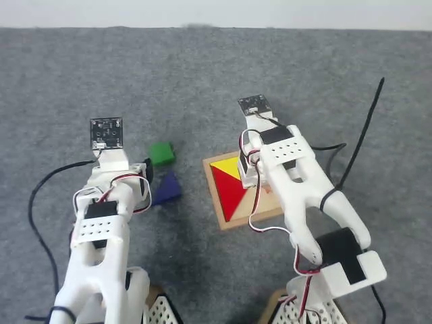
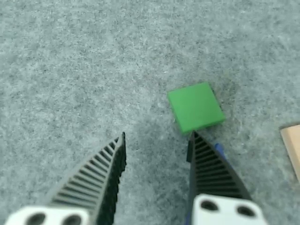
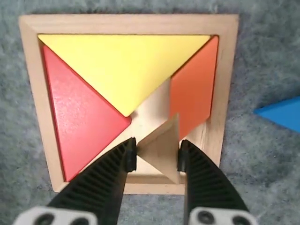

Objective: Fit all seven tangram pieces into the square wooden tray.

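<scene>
Over square wooden tray (image 3: 29, 93): right gripper (image 3: 157, 143) clamped on pale wooden triangle (image 3: 161, 157).
Bare gap (image 3: 152, 110) lies just beyond its apex, beside orange parallelogram (image 3: 194, 89).

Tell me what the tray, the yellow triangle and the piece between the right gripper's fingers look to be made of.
The tray looks like bare pale wood, matt, with faint grain along its rim. The yellow triangle is probably wood under even, opaque paint; its core is hidden. The small triangle in the right gripper looks like unpainted wood in the tray's tone.
</scene>
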`<act>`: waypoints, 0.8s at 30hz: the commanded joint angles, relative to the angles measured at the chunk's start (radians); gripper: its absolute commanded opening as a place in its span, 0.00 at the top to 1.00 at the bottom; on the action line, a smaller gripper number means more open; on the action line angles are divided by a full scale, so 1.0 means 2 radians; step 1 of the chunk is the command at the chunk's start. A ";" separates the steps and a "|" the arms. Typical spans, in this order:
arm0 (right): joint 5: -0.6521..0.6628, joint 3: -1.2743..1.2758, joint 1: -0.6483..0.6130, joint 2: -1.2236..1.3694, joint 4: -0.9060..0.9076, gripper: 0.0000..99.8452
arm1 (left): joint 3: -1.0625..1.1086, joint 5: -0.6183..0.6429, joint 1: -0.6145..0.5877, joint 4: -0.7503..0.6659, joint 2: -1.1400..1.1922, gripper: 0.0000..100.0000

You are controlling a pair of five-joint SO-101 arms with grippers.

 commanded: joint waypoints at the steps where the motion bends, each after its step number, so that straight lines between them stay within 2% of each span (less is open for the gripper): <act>1: -0.008 -0.028 -0.003 -0.006 -0.018 0.88 | -0.004 -0.005 0.003 -0.014 -0.012 0.79; 7: -0.035 -0.028 -0.003 -0.006 -0.020 0.87 | -0.004 -0.005 0.003 -0.014 -0.013 0.79; 14: -0.036 -0.015 -0.039 -0.005 -0.058 0.87 | -0.004 -0.005 0.003 -0.012 -0.013 0.79; 24: -0.046 -0.012 -0.039 0.007 -0.072 0.88 | -0.004 -0.005 0.003 -0.012 -0.013 0.79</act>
